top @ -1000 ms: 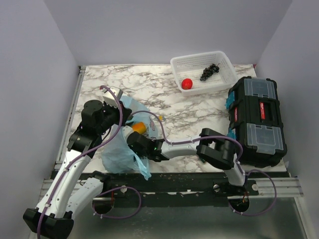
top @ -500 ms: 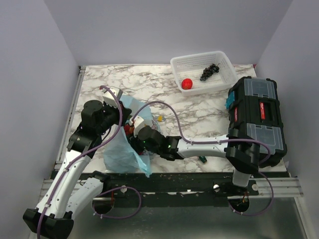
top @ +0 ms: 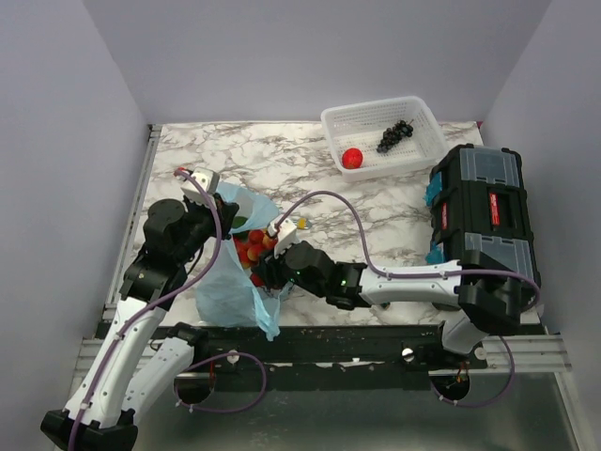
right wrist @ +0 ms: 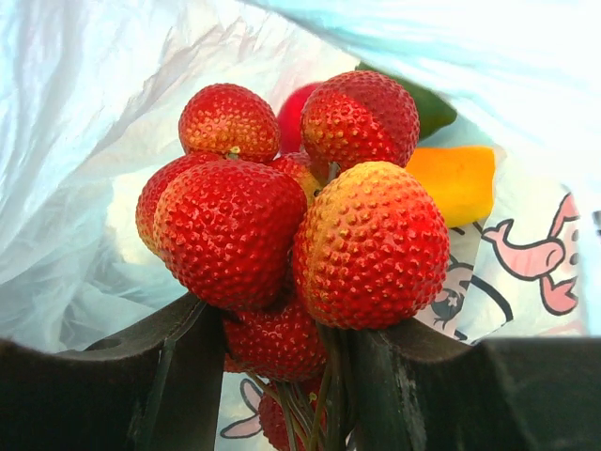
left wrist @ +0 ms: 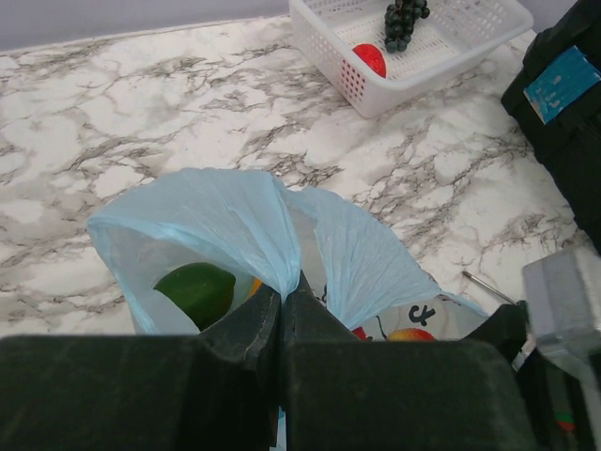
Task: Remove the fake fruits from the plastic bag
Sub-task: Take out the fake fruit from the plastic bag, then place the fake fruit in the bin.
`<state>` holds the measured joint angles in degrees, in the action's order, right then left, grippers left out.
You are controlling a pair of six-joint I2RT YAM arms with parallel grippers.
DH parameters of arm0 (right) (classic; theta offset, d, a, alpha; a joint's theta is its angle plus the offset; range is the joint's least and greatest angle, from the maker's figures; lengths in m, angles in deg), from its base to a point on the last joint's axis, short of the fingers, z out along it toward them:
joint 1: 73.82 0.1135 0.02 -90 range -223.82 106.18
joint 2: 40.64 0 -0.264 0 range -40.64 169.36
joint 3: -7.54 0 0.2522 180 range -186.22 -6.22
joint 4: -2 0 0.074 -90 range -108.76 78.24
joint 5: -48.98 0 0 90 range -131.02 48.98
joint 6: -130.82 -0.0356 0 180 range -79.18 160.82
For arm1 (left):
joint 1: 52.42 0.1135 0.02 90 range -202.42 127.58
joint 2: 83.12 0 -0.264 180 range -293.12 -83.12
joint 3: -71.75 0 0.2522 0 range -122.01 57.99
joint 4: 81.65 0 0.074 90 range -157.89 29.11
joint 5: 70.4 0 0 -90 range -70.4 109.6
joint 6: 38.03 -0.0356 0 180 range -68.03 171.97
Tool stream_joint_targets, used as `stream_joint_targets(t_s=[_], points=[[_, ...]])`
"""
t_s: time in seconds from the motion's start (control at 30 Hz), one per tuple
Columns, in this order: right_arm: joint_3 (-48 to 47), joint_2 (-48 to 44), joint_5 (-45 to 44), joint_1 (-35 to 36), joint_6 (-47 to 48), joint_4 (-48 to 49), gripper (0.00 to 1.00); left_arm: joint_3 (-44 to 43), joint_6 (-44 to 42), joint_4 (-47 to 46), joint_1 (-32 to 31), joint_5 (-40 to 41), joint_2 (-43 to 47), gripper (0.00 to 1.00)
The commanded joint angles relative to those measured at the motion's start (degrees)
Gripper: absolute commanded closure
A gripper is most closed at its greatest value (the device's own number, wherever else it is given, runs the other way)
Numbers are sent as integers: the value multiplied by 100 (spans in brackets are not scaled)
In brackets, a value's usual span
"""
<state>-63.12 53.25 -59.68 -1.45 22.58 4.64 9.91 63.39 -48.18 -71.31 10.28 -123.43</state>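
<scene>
The light-blue plastic bag (top: 225, 282) lies at the near left of the table. My left gripper (top: 208, 199) is shut on its upper edge (left wrist: 272, 244) and holds the mouth open. A green fruit (left wrist: 195, 292) and an orange-yellow fruit (left wrist: 413, 334) show inside. My right gripper (top: 267, 270) is at the bag's mouth, shut on a bunch of red strawberries (top: 251, 246). In the right wrist view the bunch (right wrist: 282, 225) sits between the jaws of the right gripper (right wrist: 282, 362). Behind it are the orange-yellow fruit (right wrist: 460, 178) and the green one (right wrist: 434, 109).
A white lattice basket (top: 424, 113) stands at the back right, holding a red fruit (top: 352, 158) and a dark grape bunch (top: 394, 134). A black toolbox (top: 484, 225) fills the right side. A tiny yellow bit (top: 301, 224) lies next to the bag.
My right arm has moved up and slightly right, with its gripper still at the bag's mouth; the red strawberries now show there. My left gripper has shifted up and left with the bag's edge.
</scene>
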Motion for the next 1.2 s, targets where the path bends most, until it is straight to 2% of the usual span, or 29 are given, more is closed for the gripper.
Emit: stream_joint_targets(t_s=[0.0,0.3,0.57,0.7,0.97,1.17], points=[[230,-598,50,6,-29,749,93,38,75,-123,-26,297,14,100],[380,-1312,45,-12,-178,926,93,64,129,-178,17,331,1,100],[160,-1289,240,-54,-212,1160,93,32,139,-230,19,-292,-151,100],[-104,-1353,219,-80,-82,1129,93,81,112,-277,23,-341,-155,100],[239,-1701,1031,-89,170,1832,99,-11,108,-111,18,-238,-212,100],[299,-1898,447,-91,115,1996,99,-19,107,-103,22,-232,-205,100]])
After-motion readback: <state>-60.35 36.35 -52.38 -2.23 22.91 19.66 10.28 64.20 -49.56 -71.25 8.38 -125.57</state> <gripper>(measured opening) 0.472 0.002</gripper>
